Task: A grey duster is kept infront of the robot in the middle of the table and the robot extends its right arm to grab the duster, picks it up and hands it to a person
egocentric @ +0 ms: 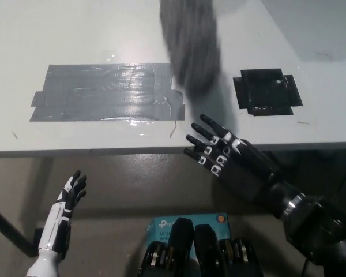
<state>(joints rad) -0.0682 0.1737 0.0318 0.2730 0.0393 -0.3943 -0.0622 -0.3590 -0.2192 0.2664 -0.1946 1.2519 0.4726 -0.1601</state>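
Note:
The grey fluffy duster [191, 43] shows blurred at the top middle of the head view, above the table and running off the top edge. Whoever holds it is out of frame. My black right hand [222, 154] is open at the table's front edge, fingers spread, with nothing in it and well below the duster. My white left hand [66, 202] rests open at the lower left, below the table's edge.
A large patch of grey tape [106, 92] lies on the white table [57, 34] at left. A black taped square [266, 92] sits at right. A teal box [187, 222] stands on the floor below the table's front edge.

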